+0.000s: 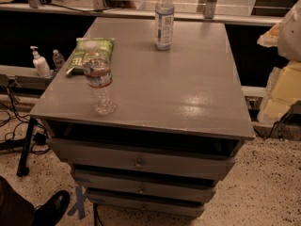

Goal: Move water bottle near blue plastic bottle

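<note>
water bottle [99, 79] looks light, tippy and squishy; I'd grab the ribbed middle below its label; gripper is partly in frame, wide open

One camera only. I look down from high on the near side of the cabinet [188, 88], facing far across its top, fairly close. My gripper [292, 29] sits at the right edge, nearer the lens.
</note>
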### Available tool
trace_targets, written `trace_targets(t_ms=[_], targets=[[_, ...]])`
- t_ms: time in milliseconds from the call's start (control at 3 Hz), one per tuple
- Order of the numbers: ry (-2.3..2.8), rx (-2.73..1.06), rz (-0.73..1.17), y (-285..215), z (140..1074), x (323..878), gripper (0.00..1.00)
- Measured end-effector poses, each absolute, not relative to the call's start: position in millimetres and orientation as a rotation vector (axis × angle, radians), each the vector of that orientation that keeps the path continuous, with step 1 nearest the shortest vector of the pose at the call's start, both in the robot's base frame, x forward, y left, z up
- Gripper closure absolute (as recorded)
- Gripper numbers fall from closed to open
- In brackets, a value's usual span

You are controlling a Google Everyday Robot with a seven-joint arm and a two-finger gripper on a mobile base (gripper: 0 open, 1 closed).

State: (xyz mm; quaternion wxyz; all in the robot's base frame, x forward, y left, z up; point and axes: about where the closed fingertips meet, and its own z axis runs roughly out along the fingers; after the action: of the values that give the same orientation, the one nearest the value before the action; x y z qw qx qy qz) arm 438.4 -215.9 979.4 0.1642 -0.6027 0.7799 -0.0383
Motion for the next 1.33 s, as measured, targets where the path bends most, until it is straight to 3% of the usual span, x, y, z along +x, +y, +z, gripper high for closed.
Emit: trace_targets(t_ms=[667,1333], targets=[[2.209,-1.707,-0.100,-212.7,976.2,438.7,0.00],[2.075,-1.573,0.222,-173.5,903.8,457.1,0.00]])
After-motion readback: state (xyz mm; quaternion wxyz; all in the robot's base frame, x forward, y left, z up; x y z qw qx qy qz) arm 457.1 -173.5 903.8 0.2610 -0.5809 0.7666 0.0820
